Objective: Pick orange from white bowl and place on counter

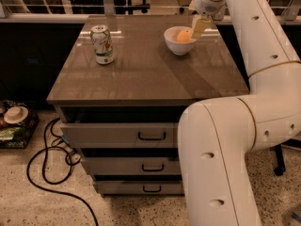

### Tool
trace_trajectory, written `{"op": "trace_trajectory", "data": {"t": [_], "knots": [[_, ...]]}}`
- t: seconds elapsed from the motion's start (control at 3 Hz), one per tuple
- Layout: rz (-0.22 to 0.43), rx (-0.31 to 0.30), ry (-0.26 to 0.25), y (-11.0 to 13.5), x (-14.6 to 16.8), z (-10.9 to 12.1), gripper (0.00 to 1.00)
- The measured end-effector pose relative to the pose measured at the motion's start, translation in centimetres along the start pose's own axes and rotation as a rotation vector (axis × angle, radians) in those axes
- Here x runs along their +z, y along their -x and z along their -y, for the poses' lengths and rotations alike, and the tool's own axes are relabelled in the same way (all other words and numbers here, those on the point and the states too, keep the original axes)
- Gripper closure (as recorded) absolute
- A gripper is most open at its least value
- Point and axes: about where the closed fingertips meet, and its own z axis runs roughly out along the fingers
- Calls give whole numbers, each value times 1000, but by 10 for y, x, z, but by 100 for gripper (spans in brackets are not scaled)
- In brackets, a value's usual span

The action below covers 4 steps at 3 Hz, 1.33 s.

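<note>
Counter [141, 74]: orange [183, 36] in white bowl [173, 45], claw [200, 26] at rim, can [102, 44] label unreadable.

You look down past the arm [263, 79] onto the counter [141, 74], fairly near; the gripper [198, 30] hangs far right, at the bowl [178, 48].

Count on record: one counter [141, 74]; on it, one white bowl [178, 46], one orange [183, 36], one soda can [102, 44]. Drawers [113, 135]: three. Black handles [151, 136]: three. Floor cable [28, 166]: one. One gripper [200, 27], at the bowl's 3 o'clock rim, counter's 1 o'clock.
</note>
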Motion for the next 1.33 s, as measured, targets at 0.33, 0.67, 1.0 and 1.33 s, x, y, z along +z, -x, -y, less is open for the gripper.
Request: {"op": "trace_trajectory", "data": {"t": [0.33, 0.67, 1.0, 1.33], "knots": [[-18, -10, -8, -4, -8, 2, 33], [-20, -11, -8, -4, -9, 2, 33], [1, -22, -3, 2, -4, 1, 33], [20, -45, 13, 10, 0, -2, 34]]}}
